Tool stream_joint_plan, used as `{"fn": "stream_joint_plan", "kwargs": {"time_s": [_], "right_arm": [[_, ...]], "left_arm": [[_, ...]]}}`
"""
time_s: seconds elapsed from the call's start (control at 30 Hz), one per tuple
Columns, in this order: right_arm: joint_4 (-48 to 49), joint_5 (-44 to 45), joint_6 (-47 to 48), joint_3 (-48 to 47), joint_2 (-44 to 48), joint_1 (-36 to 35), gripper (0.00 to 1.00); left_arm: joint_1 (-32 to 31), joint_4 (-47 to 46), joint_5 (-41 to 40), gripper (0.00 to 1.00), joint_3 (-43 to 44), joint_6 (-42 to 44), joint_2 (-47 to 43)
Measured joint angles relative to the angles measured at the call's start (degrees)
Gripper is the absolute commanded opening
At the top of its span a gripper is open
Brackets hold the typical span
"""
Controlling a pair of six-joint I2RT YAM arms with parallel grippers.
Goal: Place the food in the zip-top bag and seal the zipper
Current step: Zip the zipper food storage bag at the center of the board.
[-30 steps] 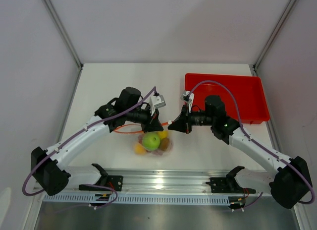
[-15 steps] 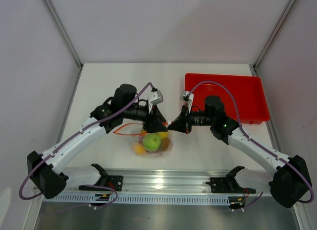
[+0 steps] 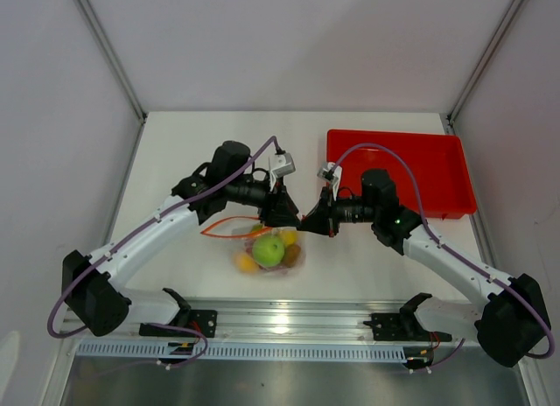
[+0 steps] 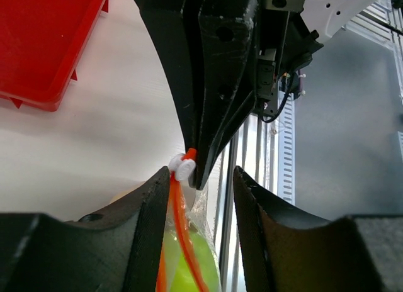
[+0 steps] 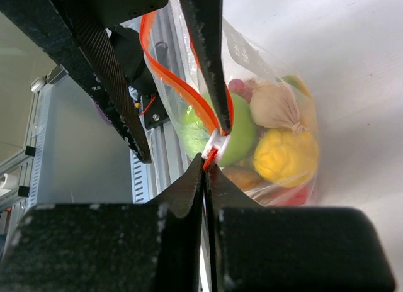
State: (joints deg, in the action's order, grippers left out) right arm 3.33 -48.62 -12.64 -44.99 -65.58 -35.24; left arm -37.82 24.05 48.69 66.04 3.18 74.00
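A robotics lab test cell: plain white panel walls (image 3: pixel 306 47) enclose a white table (image 3: pixel 175 152), with an aluminium mounting rail (image 3: pixel 289 318) along its near edge.

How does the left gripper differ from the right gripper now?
The left gripper is open, its jaws on either side of the zipper; the right gripper is shut on the zipper's end, beside the white slider. The left gripper reaches in from the left, the right gripper from the right. Both meet at the bag mouth.

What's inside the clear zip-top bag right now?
Through the bag show a green apple, a yellow fruit, a tan piece and an orange one. Whatever lies behind these is covered.
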Motion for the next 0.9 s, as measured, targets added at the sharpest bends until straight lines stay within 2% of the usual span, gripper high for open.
{"fn": "stream_joint_plan", "kwargs": {"time_s": [0.2, 0.53, 0.9], "right_arm": [[-0.1, -0.8, 0.7, 0.0, 0.0, 0.0, 0.0], [-0.1, -1.0, 0.9, 0.0, 0.0, 0.0, 0.0], [-0.1, -1.0, 0.9, 0.0, 0.0, 0.0, 0.0]], "left_arm": [[0.3, -1.6, -0.7, 0.53, 0.2, -0.8, 0.3], [0.4, -3.9, 1.0, 0.38, 0.2, -1.7, 0.5], [0.5, -5.2, 3.3, 0.37, -2.0, -1.7, 0.5]]}}
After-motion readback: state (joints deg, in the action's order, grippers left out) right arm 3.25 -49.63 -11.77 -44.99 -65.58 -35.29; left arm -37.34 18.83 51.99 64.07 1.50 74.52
